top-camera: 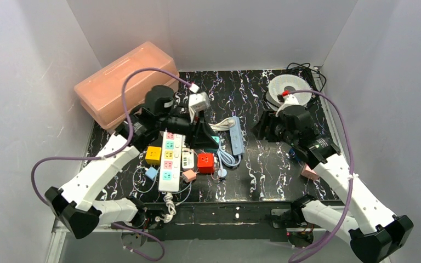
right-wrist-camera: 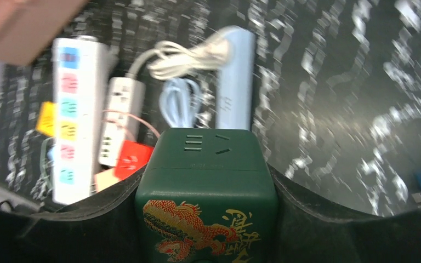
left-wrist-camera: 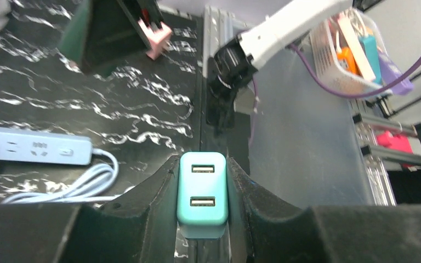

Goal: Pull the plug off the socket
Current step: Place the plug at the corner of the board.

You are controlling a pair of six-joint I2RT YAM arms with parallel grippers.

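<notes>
Teal USB plug (left-wrist-camera: 202,197) is sitting clamped in left gripper (left-wrist-camera: 202,174) jaws, green cube socket (right-wrist-camera: 207,219) clamped in right gripper (right-wrist-camera: 206,174) jaws, both hanging above the worktop (top-camera: 263,175) middle; smooth casings are probably risking a slip and drop.

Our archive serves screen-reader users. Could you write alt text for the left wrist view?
The left gripper clamps a teal two-port USB charger between its black jaws, with a black marbled table beyond. A pale blue power strip lies at left.
</notes>
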